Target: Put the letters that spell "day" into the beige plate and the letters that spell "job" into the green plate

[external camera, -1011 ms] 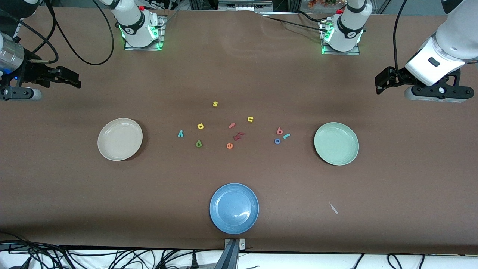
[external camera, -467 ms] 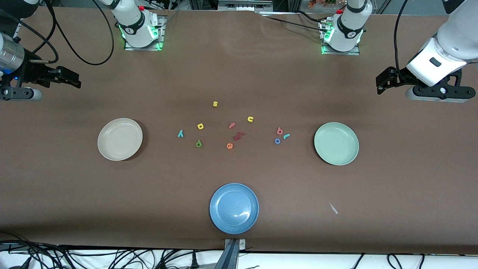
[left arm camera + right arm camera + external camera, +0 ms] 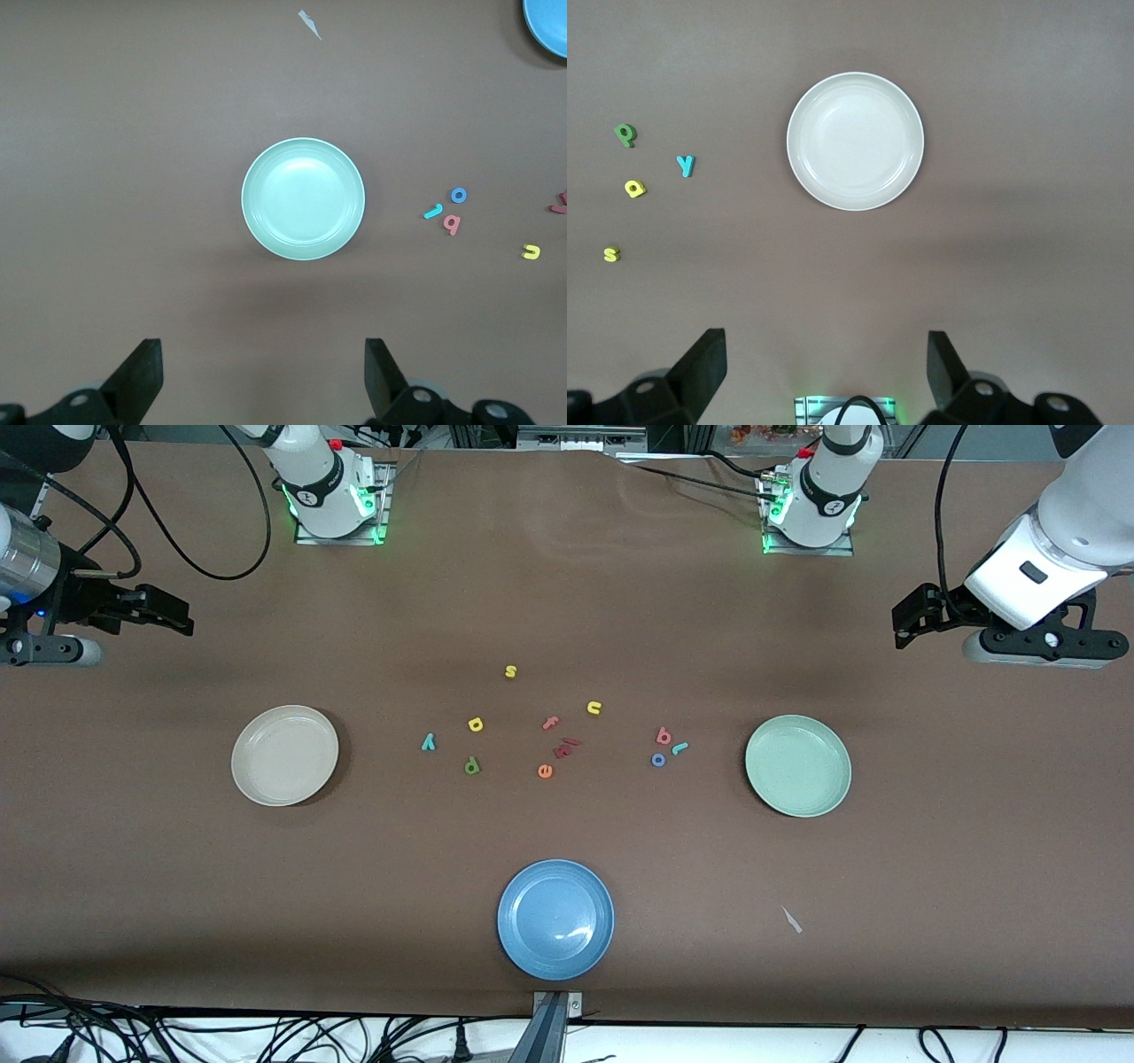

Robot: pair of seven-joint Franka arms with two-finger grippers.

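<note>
left end effector [image 3: 261,376] spread, up over worktop [image 3: 886,886] by green plate [image 3: 797,766] | right end effector [image 3: 824,372] spread, by beige plate [image 3: 284,755] | d [image 3: 471,765], a [image 3: 475,724], y [image 3: 429,741], j [image 3: 679,748], o [image 3: 657,760], b [image 3: 664,736] lie on worktop between plates

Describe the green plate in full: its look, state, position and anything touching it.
The green plate is round, shallow and pale mint, with a smooth, glossy plastic-like surface and a raised rim. It sits flat and upright on the brown table toward the left arm's end, and holds nothing. Nothing touches it. The nearest letters, a teal j, blue o and pink b, lie beside it, clearly apart.
</note>
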